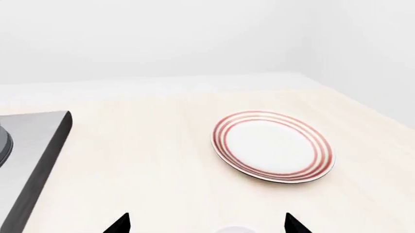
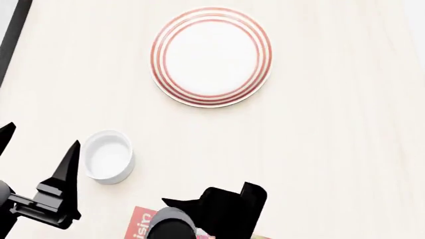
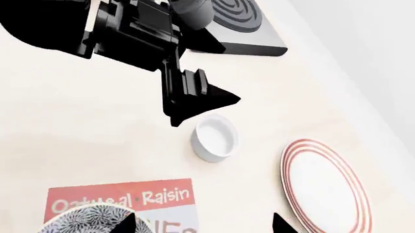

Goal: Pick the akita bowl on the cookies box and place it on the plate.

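Note:
The akita bowl (image 3: 81,221), dark speckled, sits on the red-and-white cookies box (image 3: 152,198) at the edge of the right wrist view. My right gripper (image 3: 204,225) is open above the box, one fingertip (image 3: 124,224) over the bowl's rim, nothing between the jaws. The plate (image 2: 211,56), white with red rings, lies empty farther out on the counter; it also shows in the left wrist view as the plate (image 1: 272,145). My left gripper (image 2: 43,133) hangs open and empty beside the ramekin. In the head view my right arm (image 2: 216,209) hides the bowl.
A small plain white ramekin (image 2: 109,156) stands between the cookies box and the plate, close to my left fingers. A steel stove top (image 1: 32,155) with a dark burner (image 3: 236,12) lies at the counter's left. A white wall closes the back.

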You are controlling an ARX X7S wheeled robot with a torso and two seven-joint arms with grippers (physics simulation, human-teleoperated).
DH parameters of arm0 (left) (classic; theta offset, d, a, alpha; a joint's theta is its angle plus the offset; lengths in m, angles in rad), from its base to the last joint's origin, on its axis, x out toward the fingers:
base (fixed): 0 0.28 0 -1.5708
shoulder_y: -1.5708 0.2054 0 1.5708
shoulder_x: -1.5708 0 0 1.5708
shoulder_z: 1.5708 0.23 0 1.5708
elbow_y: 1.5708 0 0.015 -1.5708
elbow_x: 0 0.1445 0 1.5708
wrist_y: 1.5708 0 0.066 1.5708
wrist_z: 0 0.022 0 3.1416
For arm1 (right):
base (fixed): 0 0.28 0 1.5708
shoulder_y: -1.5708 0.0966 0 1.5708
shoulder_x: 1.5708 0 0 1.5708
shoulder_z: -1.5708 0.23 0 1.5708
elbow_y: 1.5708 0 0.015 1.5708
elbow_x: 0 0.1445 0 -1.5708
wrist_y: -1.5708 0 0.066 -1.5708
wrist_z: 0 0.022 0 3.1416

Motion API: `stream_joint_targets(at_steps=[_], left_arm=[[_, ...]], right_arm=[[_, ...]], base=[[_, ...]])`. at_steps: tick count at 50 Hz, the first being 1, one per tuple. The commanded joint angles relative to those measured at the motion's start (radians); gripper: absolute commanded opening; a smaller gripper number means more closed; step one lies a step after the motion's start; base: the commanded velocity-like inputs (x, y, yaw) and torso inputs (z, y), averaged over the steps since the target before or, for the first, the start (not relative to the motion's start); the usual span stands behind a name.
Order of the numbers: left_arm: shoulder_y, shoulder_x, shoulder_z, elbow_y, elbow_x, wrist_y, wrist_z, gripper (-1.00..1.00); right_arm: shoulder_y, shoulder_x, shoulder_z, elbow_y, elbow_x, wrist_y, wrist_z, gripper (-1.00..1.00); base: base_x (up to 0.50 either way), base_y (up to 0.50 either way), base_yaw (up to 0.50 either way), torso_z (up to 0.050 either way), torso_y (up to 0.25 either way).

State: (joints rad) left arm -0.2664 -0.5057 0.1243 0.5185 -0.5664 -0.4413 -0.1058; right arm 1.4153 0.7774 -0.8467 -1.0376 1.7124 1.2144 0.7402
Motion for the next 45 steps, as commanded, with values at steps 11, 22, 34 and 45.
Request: stream_joint_targets(at_steps=[11, 22, 34, 45], left_arm=[[0.001, 0.014, -0.013, 0.000, 0.032, 0.008, 0.031, 1.00], [0.004, 0.011, -0.011, 0.003, 0.032, 0.012, 0.031, 1.00], [0.007, 0.009, -0.006, 0.004, 0.035, 0.021, 0.034, 1.00], [0.010, 0.008, -0.004, 0.005, 0.032, 0.021, 0.031, 1.00]], right_arm=[[0.193, -0.170, -0.187, 0.038, 0.335, 0.070, 0.177, 1.00], [0.246, -0.250, -0.280, 0.049, 0.428, 0.022, 0.270, 1.00], [0.208, -0.332, -0.381, 0.066, 0.422, 0.024, 0.329, 1.00], [0.162, -0.357, -0.449, 0.092, 0.440, -0.013, 0.369, 1.00]], base=[[0.00, 0.00, 0.00, 0.000, 0.000], [0.00, 0.00, 0.00, 0.000, 0.000], [0.00, 0.00, 0.00, 0.000, 0.000], [0.00, 0.00, 0.00, 0.000, 0.000]])
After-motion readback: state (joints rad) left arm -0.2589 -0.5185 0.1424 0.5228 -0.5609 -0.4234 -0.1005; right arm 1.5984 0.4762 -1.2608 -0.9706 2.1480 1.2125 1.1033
